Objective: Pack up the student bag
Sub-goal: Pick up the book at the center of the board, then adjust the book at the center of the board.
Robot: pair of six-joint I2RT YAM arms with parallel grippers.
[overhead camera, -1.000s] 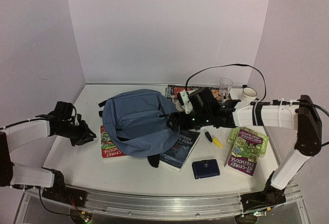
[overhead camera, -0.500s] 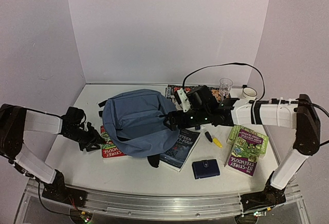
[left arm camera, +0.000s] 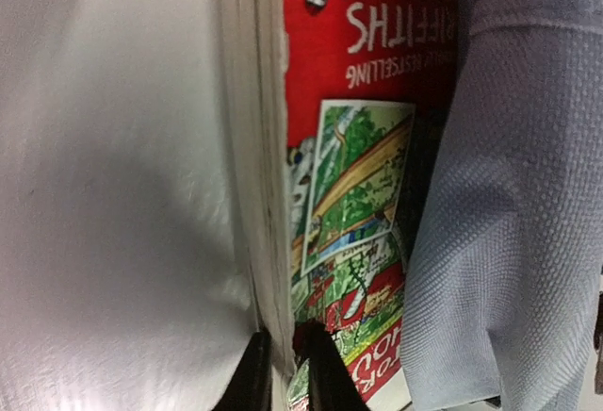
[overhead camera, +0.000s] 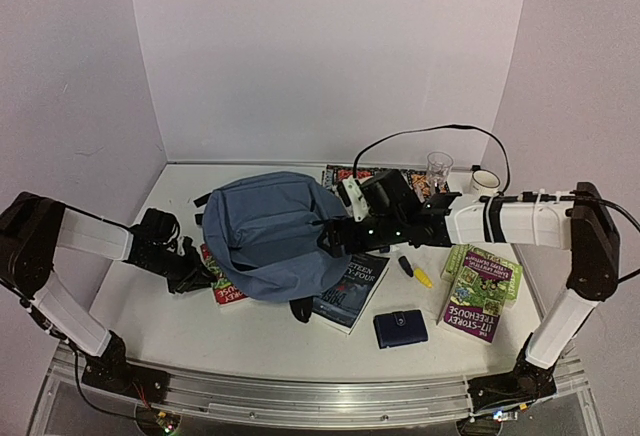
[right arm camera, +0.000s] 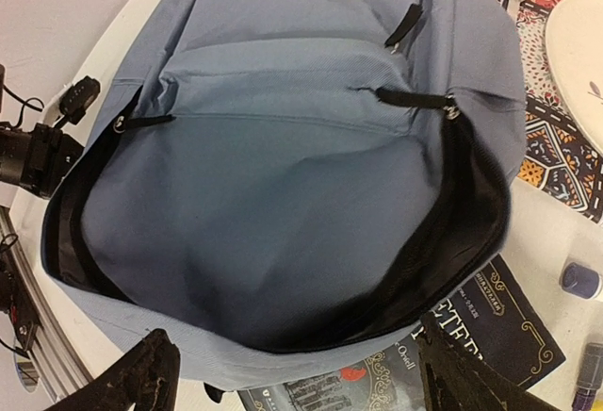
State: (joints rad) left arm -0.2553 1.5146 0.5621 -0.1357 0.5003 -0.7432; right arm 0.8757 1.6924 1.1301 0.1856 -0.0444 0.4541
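Observation:
The slate-blue student bag [overhead camera: 270, 231] lies in the middle of the table, its black-lined main zip open toward the right arm. In the right wrist view the bag [right arm camera: 283, 194] fills the frame. My right gripper [overhead camera: 335, 238] is open at the bag's mouth, and its fingers [right arm camera: 151, 378] stand wide apart on either side of the lower rim. A red and green book [overhead camera: 228, 286] lies partly under the bag's left side. My left gripper [overhead camera: 200, 276] is shut on the edge of this book [left arm camera: 367, 147], with the bag fabric [left arm camera: 509, 194] beside it.
A dark book [overhead camera: 350, 291] lies under the bag's near right corner. A navy wallet [overhead camera: 400, 328], a yellow marker [overhead camera: 415, 273] and a purple and green book [overhead camera: 480, 286] lie to the right. A glass [overhead camera: 438, 168], a white mug [overhead camera: 485, 181] and a patterned book [overhead camera: 345, 174] are at the back.
My left gripper has moved right from the table's left side to the red book's edge. The bag's left side has bunched toward the middle. The right gripper has edged slightly left.

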